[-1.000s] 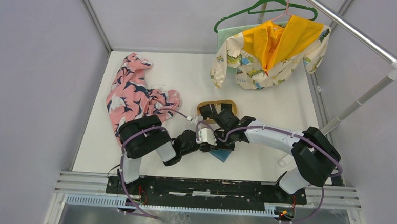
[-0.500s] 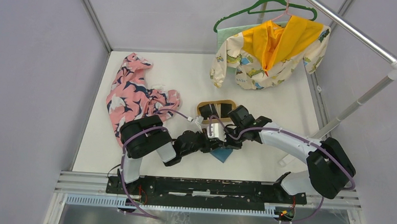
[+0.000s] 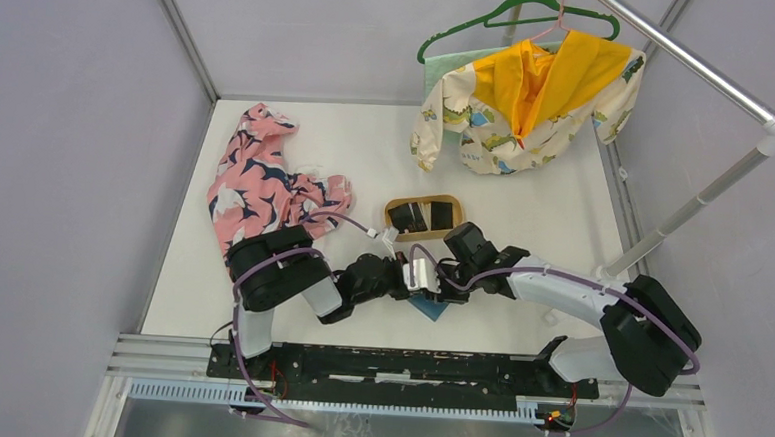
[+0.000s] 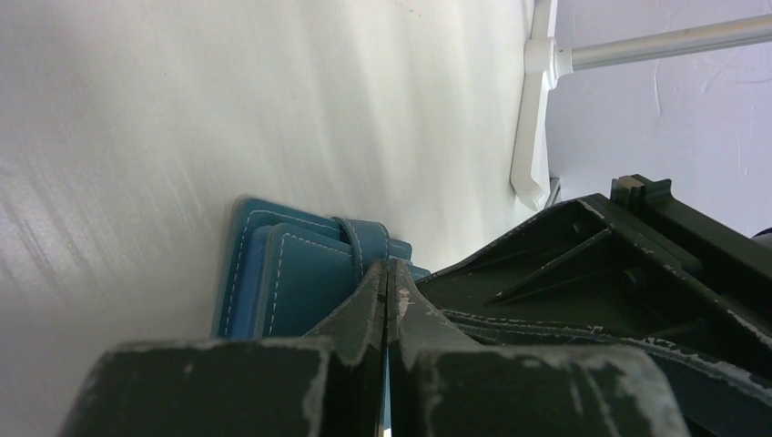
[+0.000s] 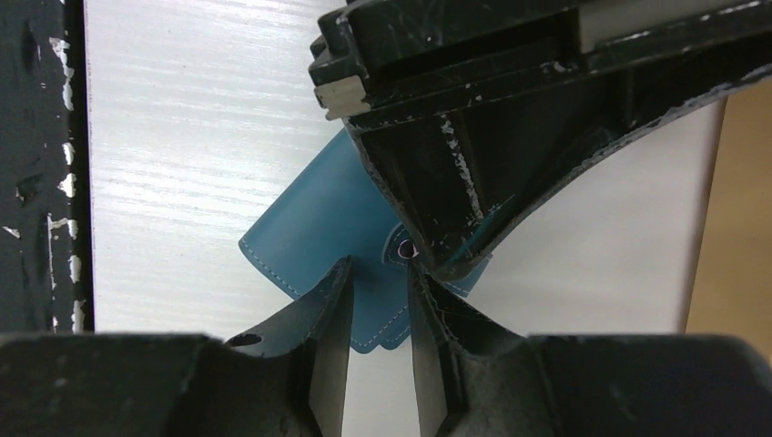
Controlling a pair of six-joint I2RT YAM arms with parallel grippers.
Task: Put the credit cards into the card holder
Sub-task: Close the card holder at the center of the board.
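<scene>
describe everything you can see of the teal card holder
The card holder is a small teal-blue wallet, leather-like, with pale stitching along its edges, layered flaps and a strap with a dark snap. It lies skewed on the white table, mostly hidden from above by both grippers. The shut left gripper has its tips at the strap; the right gripper, slightly open, sits over its edge.

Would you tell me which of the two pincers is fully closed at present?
The left pincer: its fingers meet tip to tip at the teal card holder, whereas the right pincer shows a clear gap between its fingers.
</scene>
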